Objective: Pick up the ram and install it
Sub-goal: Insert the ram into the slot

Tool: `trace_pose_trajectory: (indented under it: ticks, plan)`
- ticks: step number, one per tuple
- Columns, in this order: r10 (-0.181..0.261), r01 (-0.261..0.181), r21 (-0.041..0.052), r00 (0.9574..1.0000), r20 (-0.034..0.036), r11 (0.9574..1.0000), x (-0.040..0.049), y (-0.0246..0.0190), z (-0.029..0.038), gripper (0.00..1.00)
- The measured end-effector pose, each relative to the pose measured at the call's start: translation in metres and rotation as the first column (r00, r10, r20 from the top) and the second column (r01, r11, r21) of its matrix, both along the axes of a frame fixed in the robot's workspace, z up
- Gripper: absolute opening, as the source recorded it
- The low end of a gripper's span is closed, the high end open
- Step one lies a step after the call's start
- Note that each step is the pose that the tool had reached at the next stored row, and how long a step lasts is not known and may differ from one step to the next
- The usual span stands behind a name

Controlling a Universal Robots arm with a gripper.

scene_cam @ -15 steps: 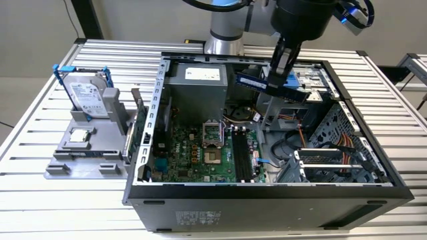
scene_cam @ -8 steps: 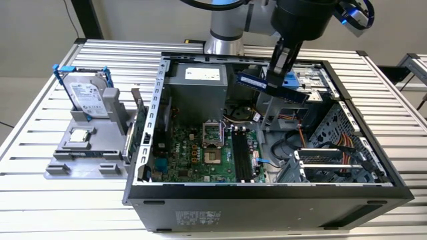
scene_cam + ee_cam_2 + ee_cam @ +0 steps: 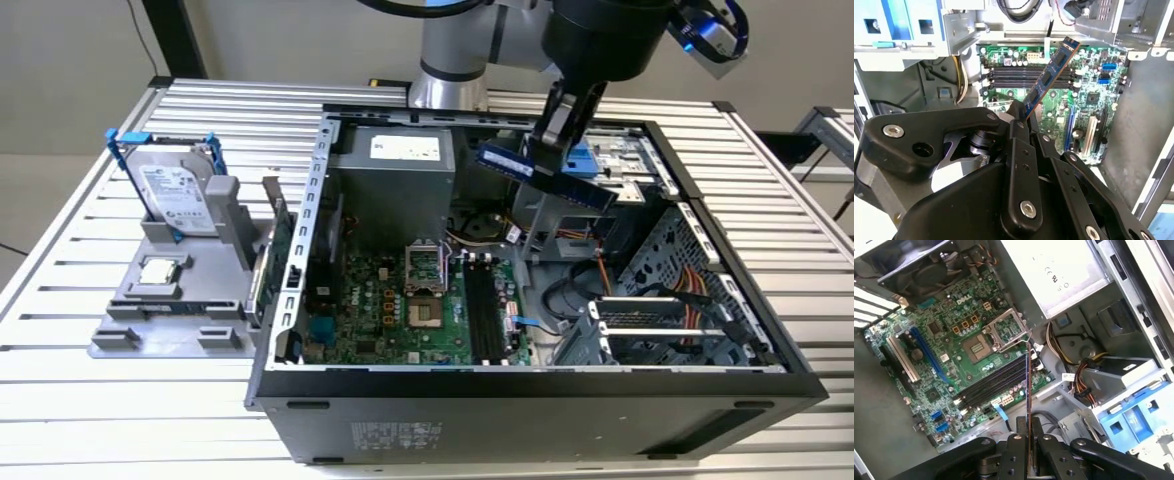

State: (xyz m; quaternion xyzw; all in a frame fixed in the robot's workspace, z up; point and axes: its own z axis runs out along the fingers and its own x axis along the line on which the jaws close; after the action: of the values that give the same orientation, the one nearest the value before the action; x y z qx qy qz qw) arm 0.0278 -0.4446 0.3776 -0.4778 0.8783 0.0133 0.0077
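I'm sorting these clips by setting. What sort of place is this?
Probably a robotics lab bench for computer assembly: an opened computer case sits on a slatted metal table, a hard drive stands in a holder beside it, and the arm's tool holds a memory stick.

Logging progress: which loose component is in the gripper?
The ram, held above the open case; the hard drive and processor chip sit on the grey holder.

Here's the slatted metal table (image 3: 54, 400), its ribs running side to side. Sitting on it, from centre out to three o'clock, is the open computer case (image 3: 534, 410). At nine o'clock, just beside the case, a grey holder block (image 3: 160, 335) rests flat on the slats.
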Motion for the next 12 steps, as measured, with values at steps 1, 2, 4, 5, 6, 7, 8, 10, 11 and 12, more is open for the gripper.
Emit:
trace_pose_trajectory:
  ticks: [1, 2, 4, 5, 6, 7, 8, 10, 11, 12]
  plan:
    - [-0.008, 0.008, 0.0, 1.0, 0.0, 1.0, 0.0, 0.0, 0.0, 0.0]
    - [-0.018, 0.018, 0.0, 0.9998, 0.0, 0.9998, 0.0, 0.0, 0.0, 0.0]
    - [-0.036, 0.036, 0.0, 0.9994, 0.0, 0.9994, 0.0, 0.0, 0.0, 0.0]
    - [-0.045, 0.045, 0.0, 0.999, 0.0, 0.999, 0.0, 0.0, -0.0001, 0.0]
    - [-0.054, 0.054, 0.0, 0.9986, 0.0, 0.9986, 0.0, 0.0, -0.0001, 0.0]
    - [-0.063, 0.063, 0.0002, 0.998, 0.0, 0.998, 0.0, 0.0, -0.0002, 0.0]
    - [-0.073, 0.073, 0.0001, 0.9974, 0.0, 0.9974, 0.0, 0.0, -0.0002, 0.0]
    - [-0.092, 0.092, 0.0001, 0.9958, 0.0, 0.9958, 0.0, 0.0, -0.0001, 0.0]
    - [-0.101, 0.101, 0.0001, 0.9949, 0.0, 0.9949, 0.0, 0.0, -0.0002, 0.0]
    - [-0.11, 0.11, 0.0, 0.9939, 0.0, 0.9939, 0.0, 0.0, -0.0002, 0.0]
